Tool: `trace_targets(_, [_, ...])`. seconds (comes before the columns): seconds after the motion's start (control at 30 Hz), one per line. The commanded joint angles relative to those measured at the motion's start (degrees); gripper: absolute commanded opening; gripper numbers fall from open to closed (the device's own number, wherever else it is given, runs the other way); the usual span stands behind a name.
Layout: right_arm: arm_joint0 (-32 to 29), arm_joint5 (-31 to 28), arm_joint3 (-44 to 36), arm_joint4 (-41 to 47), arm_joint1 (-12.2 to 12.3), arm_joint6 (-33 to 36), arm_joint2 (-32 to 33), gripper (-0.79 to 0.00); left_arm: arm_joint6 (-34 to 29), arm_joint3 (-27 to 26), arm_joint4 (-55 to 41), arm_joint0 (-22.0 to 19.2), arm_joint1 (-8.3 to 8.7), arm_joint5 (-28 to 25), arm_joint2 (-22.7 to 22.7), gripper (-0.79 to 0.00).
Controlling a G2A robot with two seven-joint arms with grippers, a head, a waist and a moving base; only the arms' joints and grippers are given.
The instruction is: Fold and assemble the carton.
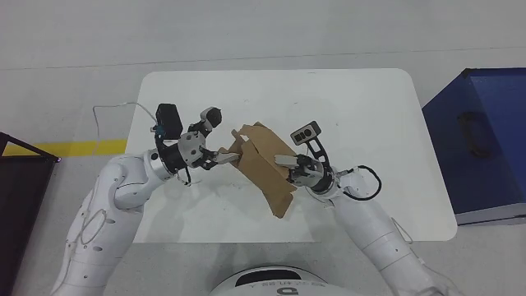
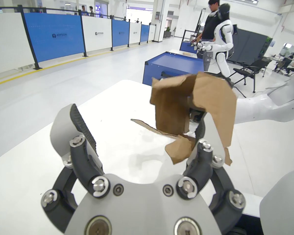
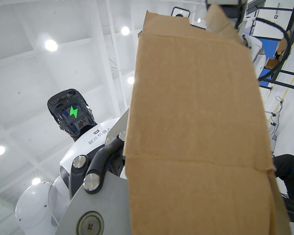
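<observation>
Blue bin (image 1: 491, 164) beside white table (image 1: 370, 103)

Small logos with lettering stand on the blue and white barrier panels (image 2: 55, 35).

The carton (image 1: 265, 167) between left gripper (image 1: 223, 158) and right gripper (image 1: 283, 161) bars the middle of the table (image 1: 362, 107); bare tabletop spreads far and right.

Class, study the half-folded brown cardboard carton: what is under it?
The white rounded table shows beneath the brown cardboard carton, which appears lifted off it. From above, the patch directly below is covered by the cardboard.
</observation>
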Motion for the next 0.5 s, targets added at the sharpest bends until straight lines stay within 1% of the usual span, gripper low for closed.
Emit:
trace_targets(0.0, [0.0, 0.5, 0.0, 1.6, -0.1, 1.2, -0.1, -0.785, -0.1, 0.3, 0.3, 0.0, 0.05, -0.1, 0.0, 0.0])
trace_targets(0.17, [0.2, 1.6, 0.4, 4.4, -0.3, 3.7, -0.2, -0.785, -0.4, 0.9, -1.0, -0.2, 0.03, -1.7, 1.5, 0.0])
trace_targets(0.47, [0.3, 2.7, -0.1, 3.4, -0.3, 4.3, -0.6, -0.785, -0.2, 1.1, -2.9, -1.2, 0.07, -2.4, 2.4, 0.0])
